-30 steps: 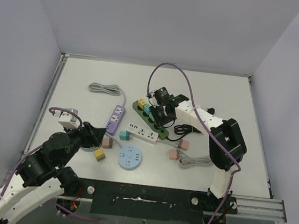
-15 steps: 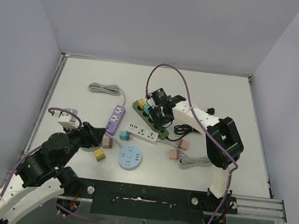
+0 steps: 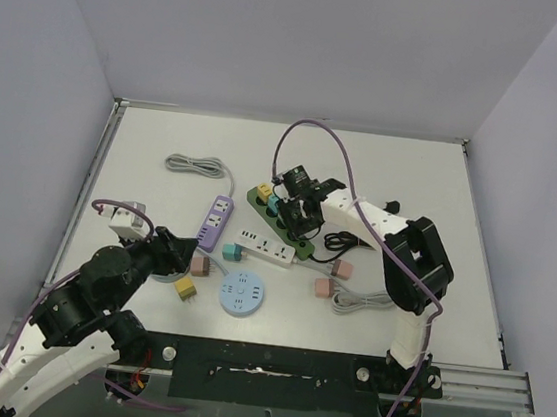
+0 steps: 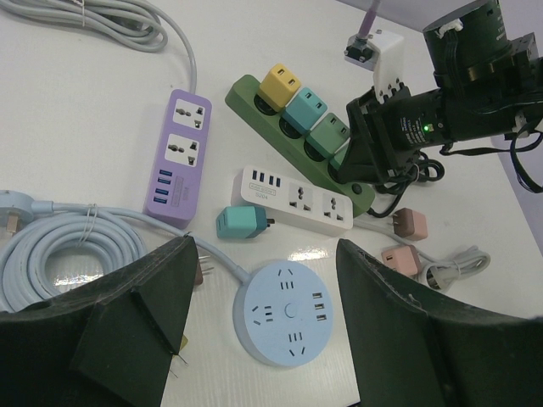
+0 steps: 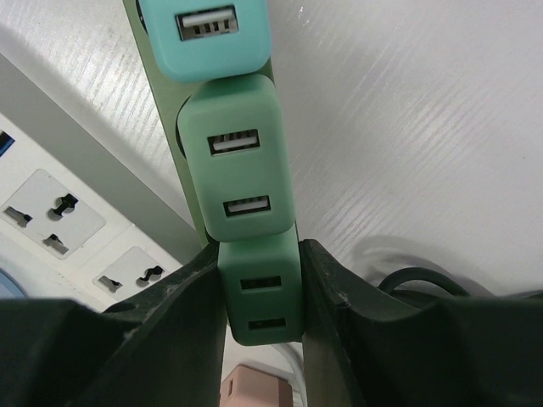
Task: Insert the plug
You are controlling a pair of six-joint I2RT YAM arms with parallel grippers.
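My right gripper point(image 5: 261, 331) is shut on a green plug point(image 5: 263, 292), one black finger on each side of it. The plug sits in line on the dark green power strip point(image 5: 187, 203), right after another green plug point(image 5: 242, 170) and a teal plug point(image 5: 208, 30). How deep its pins sit is hidden. From above, the right gripper point(image 3: 296, 214) is over the strip's point(image 3: 279, 219) middle. My left gripper point(image 4: 267, 322) hangs open to the left of a round blue socket hub point(image 4: 284, 309), holding nothing.
Near the green strip lie a white power strip point(image 3: 264, 248), a purple one point(image 3: 216, 223), a loose teal plug point(image 3: 233, 252), a yellow plug point(image 3: 186, 288) and two pink plugs point(image 3: 342, 268). A coiled grey cable point(image 3: 195, 166) lies at the back left. A black cable point(image 3: 347, 242) is beside the right arm.
The right gripper has shifted slightly down at the green strip with the green plug still in it. The left arm has not moved.
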